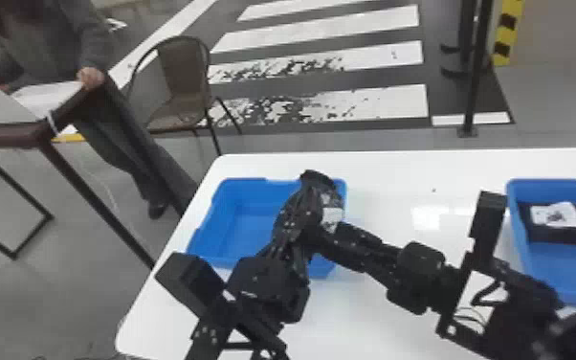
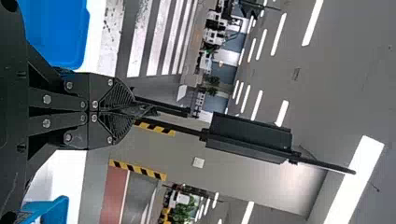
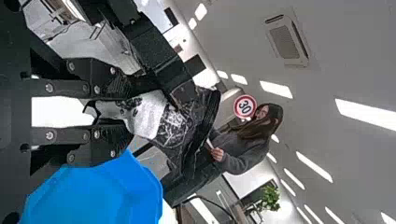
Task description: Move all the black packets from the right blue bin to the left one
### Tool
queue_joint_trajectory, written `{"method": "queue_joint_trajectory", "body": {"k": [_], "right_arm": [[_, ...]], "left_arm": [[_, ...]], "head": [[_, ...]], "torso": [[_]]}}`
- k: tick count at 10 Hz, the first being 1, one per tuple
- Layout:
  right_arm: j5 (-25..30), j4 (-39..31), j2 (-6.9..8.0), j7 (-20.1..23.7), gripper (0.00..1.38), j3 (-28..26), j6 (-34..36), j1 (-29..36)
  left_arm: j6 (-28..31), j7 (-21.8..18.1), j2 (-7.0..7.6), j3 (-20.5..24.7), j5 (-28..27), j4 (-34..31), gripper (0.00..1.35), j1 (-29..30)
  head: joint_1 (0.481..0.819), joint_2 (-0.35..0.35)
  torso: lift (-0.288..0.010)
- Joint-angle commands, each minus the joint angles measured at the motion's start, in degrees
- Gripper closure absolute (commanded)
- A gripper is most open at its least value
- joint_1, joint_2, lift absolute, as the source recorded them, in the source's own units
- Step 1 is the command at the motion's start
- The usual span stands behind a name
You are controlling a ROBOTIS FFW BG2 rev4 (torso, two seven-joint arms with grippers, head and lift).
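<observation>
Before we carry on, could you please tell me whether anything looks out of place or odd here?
I see nothing spilled, but one spot looks odd: the right arm crowds the black packet that the left end effector holds over the left blue bin, and I cannot tell whether they touch.

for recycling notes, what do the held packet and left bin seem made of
Packet: probably thin plastic film, glossy black, from its creases and bright glints; foil possible.
Left bin: likely molded plastic, smooth, from its even blue and rounded corners.

A brown chair (image 1: 182,86) stands on the grey floor (image 1: 95,268).
</observation>
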Motion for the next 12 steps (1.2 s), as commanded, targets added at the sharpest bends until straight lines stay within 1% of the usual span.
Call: {"method": "queue_joint_trajectory", "body": {"k": [1,2,3,4,5,6,7,8,9,10,11,12], "right_arm": [[-1.1,1.1,0.11,0.0,0.21,-0.1,-3.1,0.4],[-1.1,1.1,0.11,0.1,0.0,-1.1,-3.7,1.2],[-1.2,1.1,0.11,0.3,0.01,-2.2,-4.5,2.0],[-1.5,0.9,0.29,0.4,0.01,-4.2,-5.2,3.4],[-1.6,0.4,0.38,0.5,0.02,-6.0,-5.4,4.9],[-1.7,-0.2,0.46,0.6,0.02,-7.1,-5.4,5.8],[-1.9,-0.5,0.46,0.6,0.03,-7.7,-5.4,6.3],[-1.9,-0.5,0.46,0.8,0.03,-8.0,-5.4,6.4],[-1.9,-0.8,0.46,0.9,0.03,-8.2,-5.5,6.4],[-2.0,-0.9,0.46,1.0,0.03,-8.3,-5.7,6.4],[-2.0,-0.8,0.55,1.1,0.03,-8.7,-5.8,6.4],[-1.8,-0.9,0.64,1.1,0.03,-10.2,-5.9,7.0]], "left_arm": [[-1.7,0.6,-0.09,0.6,0.0,0.0,1.22,0.1],[-2.3,1.4,-0.26,1.1,-0.6,0.0,1.22,0.0],[-2.3,2.0,-0.44,1.8,-1.8,0.6,1.22,-0.3],[-2.6,2.6,-0.62,2.4,-3.7,3.4,1.22,-1.5],[-3.1,2.9,-0.97,3.3,-5.7,7.9,1.22,-3.9],[-4.0,3.0,-1.58,4.9,-9.4,12.8,1.22,-7.0],[-6.6,3.4,-1.93,5.9,-12.7,18.8,1.22,-10.5],[-9.5,4.1,-2.11,6.6,-17.4,25.5,1.22,-14.8],[-15.8,5.6,-2.2,7.2,-21.9,33.5,1.22,-19.4],[-18.3,5.6,-2.2,8.1,-23.7,39.7,1.22,-23.3],[-18.7,5.6,-2.02,8.9,-23.8,42.5,0.85,-24.9],[-20.1,5.2,-2.2,10.2,-25.7,42.5,0.18,-24.6]], "head": [[0.695,0.35],[0.695,0.35],[0.695,0.35],[0.695,0.35],[0.695,0.35],[0.695,0.35],[0.695,0.35],[0.695,0.35],[0.695,0.35],[0.695,0.35],[0.695,0.35],[0.695,0.35]], "torso": [[-0.14],[-0.14],[-0.14],[-0.14],[-0.14],[-0.14],[-0.14],[-0.14],[-0.14],[-0.14],[-0.14],[-0.14]]}}
